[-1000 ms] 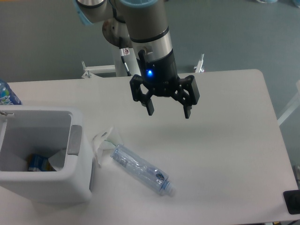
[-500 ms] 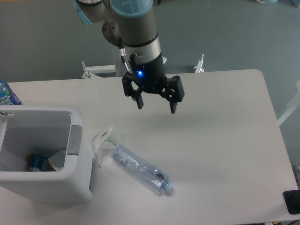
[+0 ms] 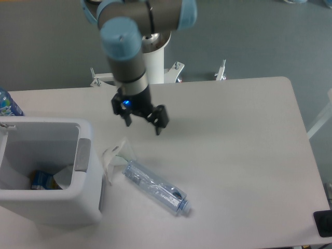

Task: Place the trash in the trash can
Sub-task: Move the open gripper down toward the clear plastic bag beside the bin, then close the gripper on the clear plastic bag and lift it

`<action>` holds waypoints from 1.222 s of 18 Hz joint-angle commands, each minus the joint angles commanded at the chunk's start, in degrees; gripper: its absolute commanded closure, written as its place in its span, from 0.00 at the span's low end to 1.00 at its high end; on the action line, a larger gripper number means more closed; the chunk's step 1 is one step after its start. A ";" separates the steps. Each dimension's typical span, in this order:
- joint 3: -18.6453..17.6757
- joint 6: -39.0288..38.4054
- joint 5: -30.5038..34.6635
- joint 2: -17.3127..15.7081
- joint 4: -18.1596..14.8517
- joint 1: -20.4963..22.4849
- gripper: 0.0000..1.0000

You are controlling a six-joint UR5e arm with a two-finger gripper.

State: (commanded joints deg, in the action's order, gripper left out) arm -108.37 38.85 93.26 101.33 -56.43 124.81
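The end effector (image 3: 143, 123) hangs above the white counter (image 3: 244, 155), with its two black fingers spread apart and nothing between them, so it is released. A small blue light shines on its body, just above the fingers. It points downward and is a little tilted, and it is above the area behind the trash, not touching any item.

The crumpled whitish wrapper (image 3: 115, 154) lies on the counter just beside the right wall of the trash can (image 3: 88, 197). It seems to touch this wall or nearly touch it; I cannot tell which. The crushed clear bottle (image 3: 155, 188) lies flat on the counter, placed diagonally, with one end near the wrapper and the other end, with the cap, pointing toward the front right. Faint blue markings are visible on the bottle.

The trash can stands at the left front part of the counter. It is white, with rounded corners, and a grey panel is on its right rim. Inside, at the bottom, there is some trash already: a blue and yellow item and a whitish piece next to it.

At the far left edge, behind the trash can, a part of a blue-labelled bottle (image 3: 7, 105) is visible.
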 joint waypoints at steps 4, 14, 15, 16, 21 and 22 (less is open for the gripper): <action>-0.96 0.09 -5.28 1.94 0.44 -0.27 0.00; -0.26 -0.17 -5.01 4.40 1.32 -0.36 0.87; -0.18 -0.09 -5.01 4.23 1.23 -0.27 1.00; -0.26 0.17 -5.01 4.05 1.23 -0.18 1.00; -1.14 3.67 -4.93 3.44 0.35 0.35 1.00; -1.58 6.65 -4.93 2.83 -0.08 0.52 1.00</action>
State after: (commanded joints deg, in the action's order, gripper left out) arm -109.95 45.50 88.33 104.16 -56.51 125.33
